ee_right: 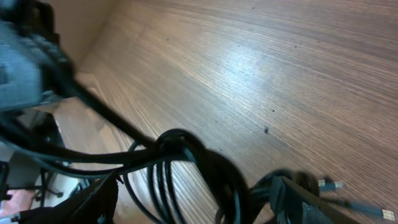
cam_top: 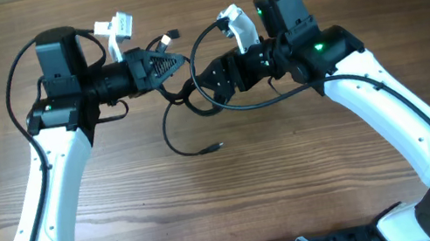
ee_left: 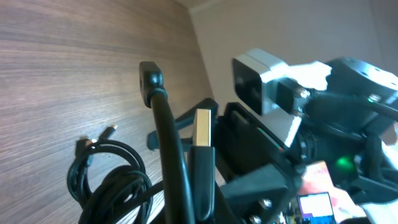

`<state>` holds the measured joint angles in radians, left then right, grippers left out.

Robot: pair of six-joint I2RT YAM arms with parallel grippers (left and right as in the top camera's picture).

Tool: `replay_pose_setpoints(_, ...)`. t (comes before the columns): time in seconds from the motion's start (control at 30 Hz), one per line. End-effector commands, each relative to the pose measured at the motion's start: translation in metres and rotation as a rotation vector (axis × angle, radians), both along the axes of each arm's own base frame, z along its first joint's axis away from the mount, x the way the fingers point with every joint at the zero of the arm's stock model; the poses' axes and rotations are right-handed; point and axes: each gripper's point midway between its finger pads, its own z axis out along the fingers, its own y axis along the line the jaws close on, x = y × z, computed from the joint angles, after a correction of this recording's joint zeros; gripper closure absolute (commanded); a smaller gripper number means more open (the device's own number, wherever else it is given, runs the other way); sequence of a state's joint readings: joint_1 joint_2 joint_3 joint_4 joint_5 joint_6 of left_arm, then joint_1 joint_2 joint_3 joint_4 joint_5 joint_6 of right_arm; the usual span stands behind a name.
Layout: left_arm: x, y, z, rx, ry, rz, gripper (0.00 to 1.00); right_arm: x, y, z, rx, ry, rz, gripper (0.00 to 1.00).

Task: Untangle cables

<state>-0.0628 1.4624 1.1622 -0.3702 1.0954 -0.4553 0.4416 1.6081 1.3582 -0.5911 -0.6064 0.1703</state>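
Fingers [ee_right: 93, 200] of right gripper [cam_top: 206, 80] spread wide, holding nothing; knotted cables [ee_right: 183, 146] lie between them, just ahead. Left gripper [cam_top: 162, 64] shut, apparently pinching cord [ee_left: 166, 143] beside plug [ee_left: 202, 127]. Loose tail [cam_top: 203, 151] hangs above table [cam_top: 313, 174] toward robot base. Right arm best placed for knot.

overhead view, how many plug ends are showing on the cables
3. Two plugs stick out at the top of the bundle; the other hangs above the table at the end of a loose curl. More may be hidden in the bundle.
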Motion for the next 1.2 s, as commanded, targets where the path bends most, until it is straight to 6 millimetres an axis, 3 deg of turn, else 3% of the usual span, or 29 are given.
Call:
replay_pose_setpoints(0.0, -0.014, -0.008, 0.027, -0.091, -0.131, -0.144, 0.96, 0.007, -0.016, -0.006, -0.072, -0.041, -0.063, 0.23)
replay_pose_setpoints(0.13, -0.029, -0.005, 0.052, -0.184, -0.232, -0.265, 0.96, 0.008, -0.019, -0.024, -0.129, -0.075, -0.018, 0.25)
replay_pose_setpoints(0.27, -0.034, -0.003, 0.057, -0.207, -0.244, -0.296, 0.96, 0.014, -0.008, -0.042, -0.092, -0.002, -0.02, 0.3)
replay_pose_setpoints(0.3, -0.035, -0.003, 0.058, -0.213, -0.244, -0.305, 0.96, 0.019, -0.006, -0.046, -0.074, 0.034, -0.061, 0.37)
replay_pose_setpoints(0.47, -0.045, -0.004, 0.071, -0.245, -0.329, -0.386, 0.96, 0.036, -0.02, -0.075, -0.074, 0.271, -0.382, 0.51)
replay_pose_setpoints(0.6, -0.04, -0.003, 0.082, -0.232, -0.384, -0.383, 0.96, 0.033, -0.022, -0.102, -0.099, 0.398, -0.455, 0.55)
replay_pose_setpoints(0.67, -0.01, 0.01, 0.081, -0.21, -0.261, -0.2, 0.96, 0.031, -0.022, -0.111, -0.112, 0.42, -0.453, 0.55)
replay_pose_setpoints(0.77, 0.038, 0.047, 0.053, -0.173, -0.016, 0.163, 0.96, 0.03, -0.023, -0.112, -0.116, 0.42, -0.451, 0.55)
replay_pose_setpoints(0.8, 0.056, 0.07, 0.02, -0.101, 0.125, 0.371, 0.96, 0.029, -0.023, -0.113, -0.122, 0.424, -0.449, 0.55)
replay_pose_setpoints(0.83, 0.062, 0.093, -0.02, 0.014, 0.268, 0.563, 0.96, 0.028, -0.024, -0.113, -0.128, 0.418, -0.439, 0.55)
replay_pose_setpoints(0.9, 0.044, 0.133, -0.082, 0.274, 0.471, 0.831, 0.96, 0.028, -0.024, -0.113, -0.132, 0.416, -0.434, 0.55)
replay_pose_setpoints(0.97, 0.017, 0.158, -0.113, 0.484, 0.584, 0.981, 0.96, 0.028, -0.024, -0.113, -0.132, 0.415, -0.433, 0.56)
replay_pose_setpoints(1.03, -0.007, 0.167, -0.127, 0.628, 0.642, 1.023, 0.96, 0.028, -0.024, -0.113, -0.134, 0.411, -0.43, 0.56)
replay_pose_setpoints(1.17, -0.04, 0.154, -0.139, 0.747, 0.728, 0.952, 0.96, 0.029, -0.024, -0.113, -0.147, 0.372, -0.394, 0.57)
